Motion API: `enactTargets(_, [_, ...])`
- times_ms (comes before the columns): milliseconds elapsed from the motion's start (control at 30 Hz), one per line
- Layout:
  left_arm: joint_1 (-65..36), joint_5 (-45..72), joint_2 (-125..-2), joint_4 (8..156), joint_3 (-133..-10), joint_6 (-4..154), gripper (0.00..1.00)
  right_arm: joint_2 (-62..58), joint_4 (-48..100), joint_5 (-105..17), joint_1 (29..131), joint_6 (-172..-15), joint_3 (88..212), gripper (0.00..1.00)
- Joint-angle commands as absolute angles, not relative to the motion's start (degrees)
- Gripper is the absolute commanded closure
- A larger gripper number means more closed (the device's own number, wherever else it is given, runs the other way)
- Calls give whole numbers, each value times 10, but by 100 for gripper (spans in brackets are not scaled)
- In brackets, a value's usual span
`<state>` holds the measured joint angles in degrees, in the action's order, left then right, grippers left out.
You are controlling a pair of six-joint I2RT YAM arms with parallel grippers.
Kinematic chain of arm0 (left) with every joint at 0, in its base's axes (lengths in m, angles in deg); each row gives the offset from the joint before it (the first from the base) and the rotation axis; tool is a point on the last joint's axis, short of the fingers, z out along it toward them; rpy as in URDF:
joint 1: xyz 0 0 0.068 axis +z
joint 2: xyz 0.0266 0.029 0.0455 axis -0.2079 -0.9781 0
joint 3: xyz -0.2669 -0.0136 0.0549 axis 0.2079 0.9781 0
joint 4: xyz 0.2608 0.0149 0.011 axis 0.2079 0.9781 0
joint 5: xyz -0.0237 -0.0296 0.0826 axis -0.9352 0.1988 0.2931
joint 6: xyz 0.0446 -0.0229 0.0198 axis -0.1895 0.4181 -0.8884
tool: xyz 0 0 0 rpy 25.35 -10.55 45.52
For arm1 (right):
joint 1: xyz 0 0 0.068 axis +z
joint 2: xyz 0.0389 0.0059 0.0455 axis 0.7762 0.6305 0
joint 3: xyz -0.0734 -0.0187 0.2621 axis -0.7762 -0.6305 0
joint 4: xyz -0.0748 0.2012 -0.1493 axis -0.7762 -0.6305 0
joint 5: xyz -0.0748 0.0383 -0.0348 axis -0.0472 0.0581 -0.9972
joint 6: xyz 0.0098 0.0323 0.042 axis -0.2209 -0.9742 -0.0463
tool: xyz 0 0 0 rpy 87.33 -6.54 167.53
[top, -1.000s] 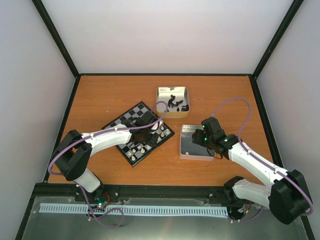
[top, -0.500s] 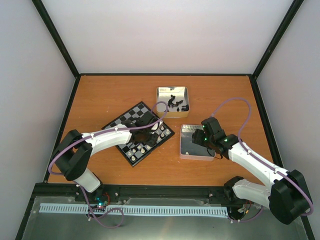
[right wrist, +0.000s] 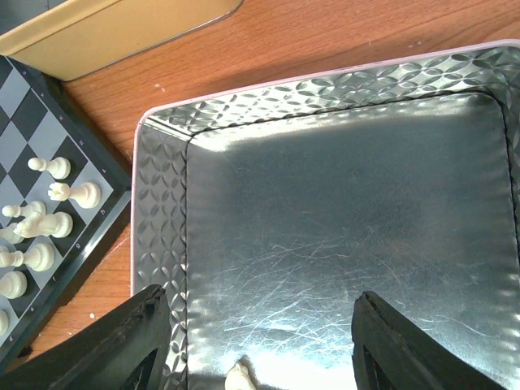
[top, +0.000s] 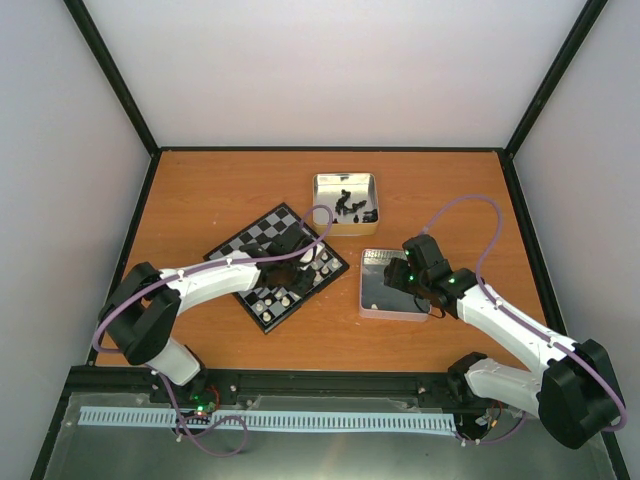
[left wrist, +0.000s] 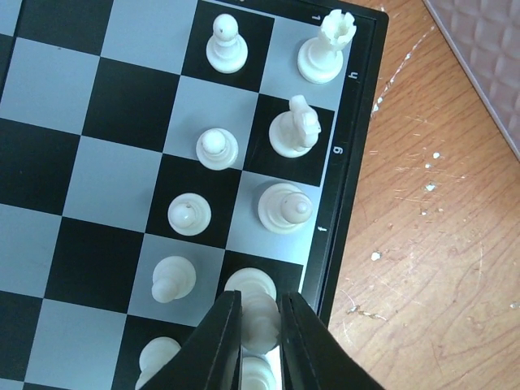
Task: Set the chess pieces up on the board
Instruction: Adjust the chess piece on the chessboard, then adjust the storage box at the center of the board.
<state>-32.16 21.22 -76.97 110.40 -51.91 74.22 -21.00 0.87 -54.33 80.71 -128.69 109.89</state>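
Observation:
The board (top: 250, 238) lies left of centre, and white chess pieces (left wrist: 291, 207) stand in two rows along its near-right edge. My left gripper (left wrist: 260, 307) is shut on a white chess piece (left wrist: 261, 318) whose base rests on a black square by the rim. In the top view that gripper (top: 300, 263) is over the middle of the board's near-right edge. My right gripper (right wrist: 260, 296) hangs open over the shiny tin (right wrist: 158, 203), with one white piece (right wrist: 240, 379) just below its jaws.
A second tin (top: 345, 203) with several black chessmen (top: 352, 207) sits behind the board; its gold side (right wrist: 106, 32) shows in the right wrist view. The shiny tin (top: 388, 303) lies right of the board. Black frame rails border the wooden table (top: 220, 190).
My left gripper's jaws have closed onto the white piece at the board's edge. The right arm has not moved.

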Motion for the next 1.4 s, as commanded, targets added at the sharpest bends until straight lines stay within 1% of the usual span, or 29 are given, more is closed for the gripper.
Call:
enactTargets(0, [-326, 201, -768, 1105, -517, 740, 85, -213, 18, -548, 804, -1293, 1094, 38])
enactTargets(133, [-326, 217, -771, 1115, -536, 741, 76, -213, 16, -547, 803, -1292, 1097, 38])
enactTargets(200, [-326, 216, -766, 1122, -548, 744, 75, -213, 9, -552, 803, -1290, 1103, 38])
enactTargets(333, [-325, 216, -744, 1138, -574, 750, 67, -204, -13, -562, 801, -1272, 1124, 38])
enactTargets(400, [-325, 218, -732, 1147, -590, 751, 66, -185, -29, -556, 798, -1255, 1140, 38])
enactTargets(467, [-324, 223, -718, 1153, -606, 753, 63, -157, -58, -539, 798, -1233, 1167, 38])
enactTargets(567, [-318, 237, -690, 1152, -620, 764, 59, -106, -149, -507, 798, -1200, 1206, 38])
enactTargets(700, [-299, 241, -650, 1134, -615, 788, 53, -86, -226, -455, 798, -1163, 1209, 37])
enactTargets(833, [-274, 227, -618, 1107, -605, 799, 52, -77, -250, -401, 799, -1138, 1196, 38])
enactTargets(967, [-260, 223, -605, 1084, -594, 802, 52, -28, -246, -383, 799, -1115, 1204, 42])
enactTargets(1100, [-250, 248, -609, 1079, -601, 805, 51, 32, -223, -376, 800, -1115, 1210, 46])
enactTargets(1233, [-235, 263, -625, 1070, -621, 806, 51, 61, -199, -368, 800, -1111, 1226, 48])
enactTargets(1367, [-229, 268, -654, 1058, -644, 800, 51, 93, -174, -342, 801, -1108, 1235, 54])
